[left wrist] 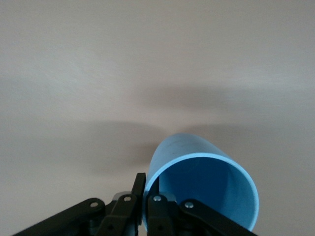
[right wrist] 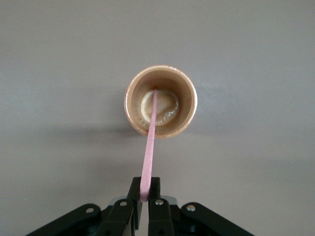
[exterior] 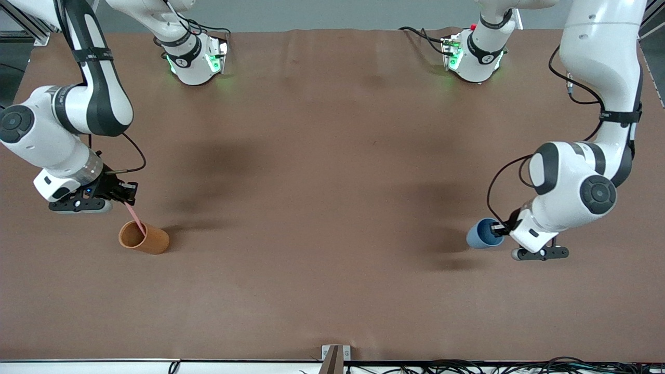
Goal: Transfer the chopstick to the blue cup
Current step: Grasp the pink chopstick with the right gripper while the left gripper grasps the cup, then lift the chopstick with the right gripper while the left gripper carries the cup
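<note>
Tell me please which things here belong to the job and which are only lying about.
Belong to the job:
- chopstick, pinched in the right claw, its lower end in the orange-brown cup
- blue cup, its rim gripped by the left claw
- orange-brown cup, which holds the chopstick now

Just lying about:
- nothing else on the brown table

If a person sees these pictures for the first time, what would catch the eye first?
Probably the right gripper, shut on the pink chopstick, whose lower end still stands inside the orange-brown cup at the right arm's end of the table. At the left arm's end, the left gripper pinches the wall of the blue cup.
</note>
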### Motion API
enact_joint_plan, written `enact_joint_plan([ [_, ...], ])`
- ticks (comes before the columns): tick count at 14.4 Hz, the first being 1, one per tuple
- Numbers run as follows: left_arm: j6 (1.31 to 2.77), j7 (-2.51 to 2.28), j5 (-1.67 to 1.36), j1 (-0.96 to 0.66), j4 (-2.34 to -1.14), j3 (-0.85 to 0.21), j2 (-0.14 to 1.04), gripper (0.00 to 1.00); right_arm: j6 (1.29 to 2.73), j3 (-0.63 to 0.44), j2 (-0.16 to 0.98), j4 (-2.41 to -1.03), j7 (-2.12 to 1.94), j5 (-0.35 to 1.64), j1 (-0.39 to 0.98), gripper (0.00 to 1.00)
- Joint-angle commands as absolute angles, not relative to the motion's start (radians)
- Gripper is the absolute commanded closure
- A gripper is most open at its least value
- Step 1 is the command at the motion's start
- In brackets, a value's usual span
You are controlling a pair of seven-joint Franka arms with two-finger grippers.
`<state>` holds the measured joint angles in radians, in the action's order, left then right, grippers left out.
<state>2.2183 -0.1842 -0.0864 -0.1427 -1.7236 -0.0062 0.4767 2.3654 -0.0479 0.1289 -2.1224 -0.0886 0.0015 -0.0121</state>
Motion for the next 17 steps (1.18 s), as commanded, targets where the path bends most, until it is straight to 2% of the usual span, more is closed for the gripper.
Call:
enact_joint_plan([
  [1,2.154,-0.397,-0.066,-0.193,-1.733,-0.076,0.411,1.0,2.305,-0.037,0.107,-2.064,-0.1,0.008,-0.029,0.95],
  [5,2.117,-0.823,0.079,-0.143,-1.661,-0.374,0.44,1.0,1.97,-0.037,0.109,-1.803,-0.097,0.006,-0.029,0.95],
  [10,2.118,-1.158,0.28,-0.155,-1.556,-0.579,0.625,1.0,1.521,-0.031,0.112,-1.468,-0.072,0.009,-0.012,0.95],
  [13,2.132,-1.248,0.333,-0.187,-1.537,-0.612,0.708,1.0,1.428,-0.023,0.112,-1.427,0.013,0.015,0.044,0.95],
  [17,2.152,-1.29,0.365,-0.204,-1.526,-0.612,0.756,0.99,1.425,-0.021,0.112,-1.424,0.272,0.015,0.213,0.95],
])
